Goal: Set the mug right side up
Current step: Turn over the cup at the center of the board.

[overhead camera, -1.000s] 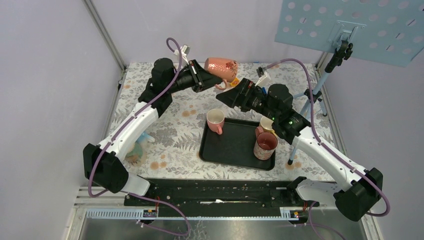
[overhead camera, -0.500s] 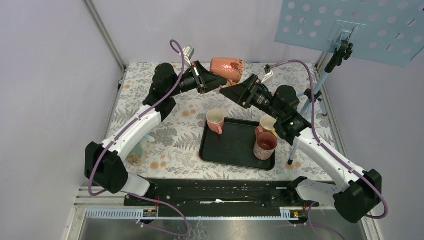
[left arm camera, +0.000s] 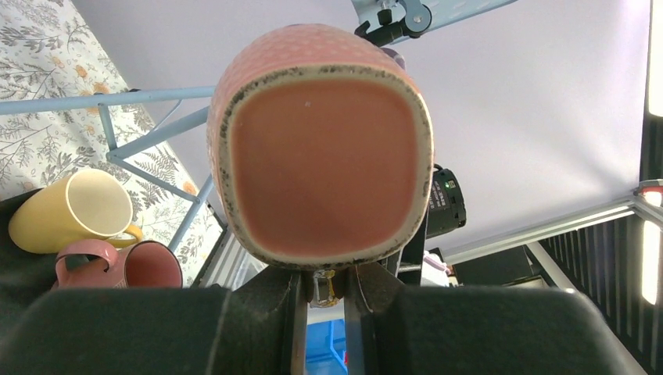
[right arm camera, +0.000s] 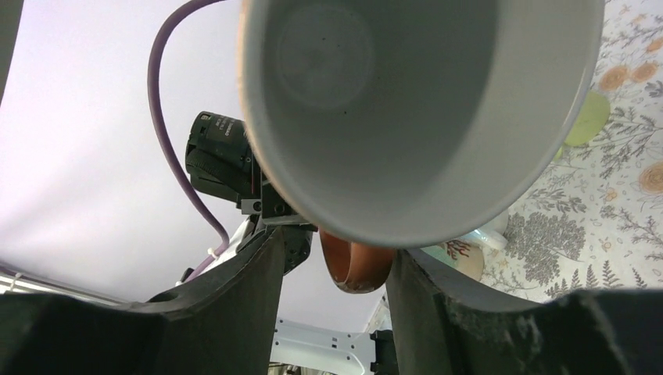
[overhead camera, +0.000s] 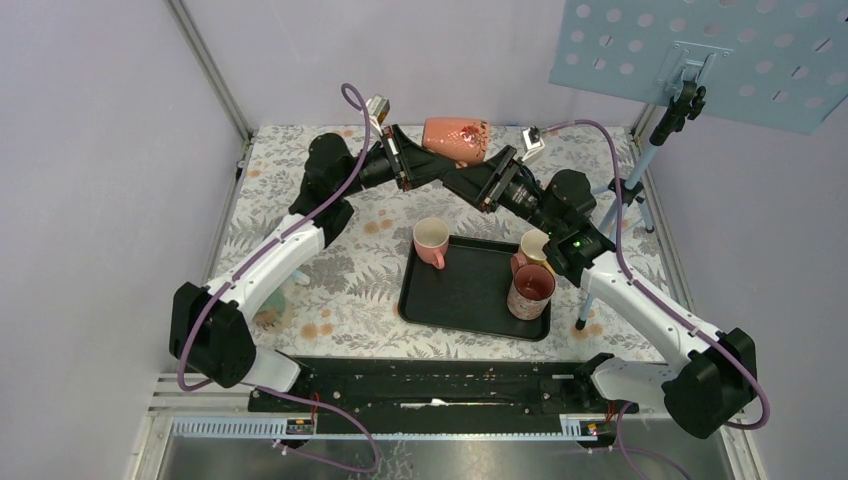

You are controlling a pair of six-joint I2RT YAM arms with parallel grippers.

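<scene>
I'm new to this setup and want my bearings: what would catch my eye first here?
A pink mug hangs on its side in the air above the far side of the table, pinched by the left gripper, while the right gripper has its fingers either side of the handle. Mid-table, a black tray holds upright mugs.

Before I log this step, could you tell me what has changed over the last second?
The right gripper closed in on the mug and narrowed its jaws around the handle. The left gripper carried the mug slightly rightward, keeping its grip. The tray and other cups stayed put.
</scene>
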